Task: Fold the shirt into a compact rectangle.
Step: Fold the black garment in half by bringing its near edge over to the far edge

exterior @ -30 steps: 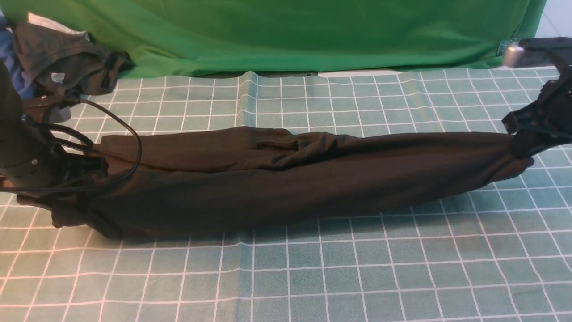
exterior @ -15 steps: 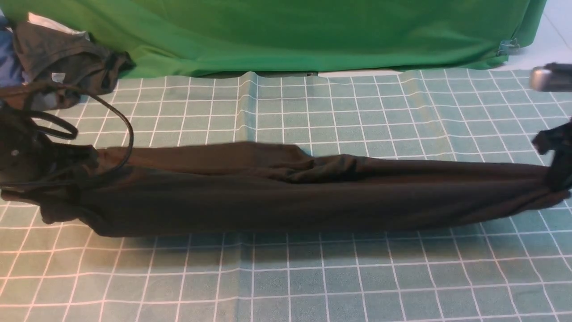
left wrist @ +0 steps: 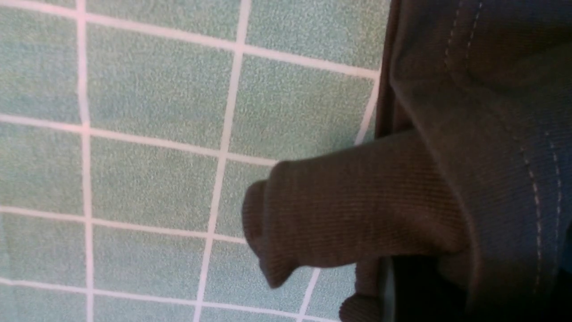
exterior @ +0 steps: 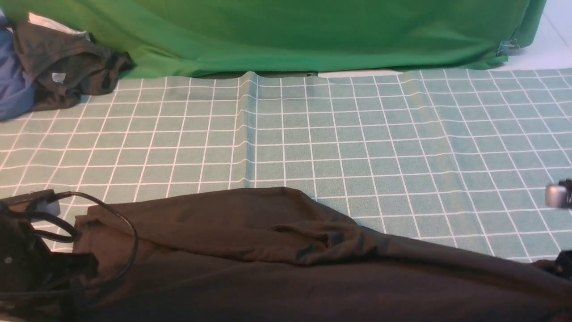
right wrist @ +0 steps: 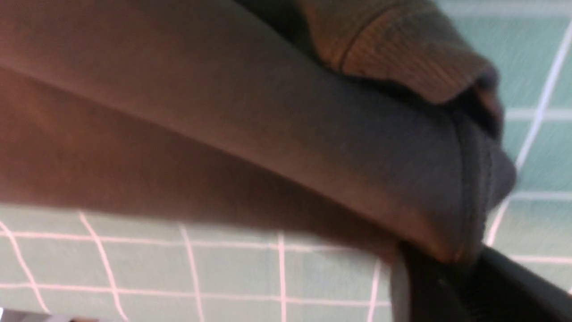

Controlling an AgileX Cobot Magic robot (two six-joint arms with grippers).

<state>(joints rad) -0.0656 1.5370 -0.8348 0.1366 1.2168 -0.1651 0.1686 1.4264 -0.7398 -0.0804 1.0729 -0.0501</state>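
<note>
**Soft, limp shirt stretched in a long roll between both arms**

The shirt [exterior: 286,268] lies as a long, loosely gathered band on the checked cloth [exterior: 357,134], well apart from the green backdrop [exterior: 286,36], along the edge of the cloth farthest from it. No print or label shows, only plain black knit with a rumpled pocket of folds at mid-length.

It looks light and entirely limp. It should sag wherever it is not carried, cling to itself and slide little on the cloth. The best holds are probably the stitched hem and the corners, where several layers can be pinched together.

At the end of the band below the backdrop's left part, the left gripper [exterior: 82,268] pinches a bunched fold, and a ribbed tab [left wrist: 348,210] pokes out past it. At the opposite end, the right gripper [exterior: 564,267] sits at the band's tip. Cloth drapes over one dark finger [right wrist: 429,290] and hides the jaws, so I cannot tell whether they are spread or clamped.

No container shows. Just beside the backdrop's left end a dark grey garment [exterior: 67,67] lies heaped on blue fabric [exterior: 15,94]
</note>
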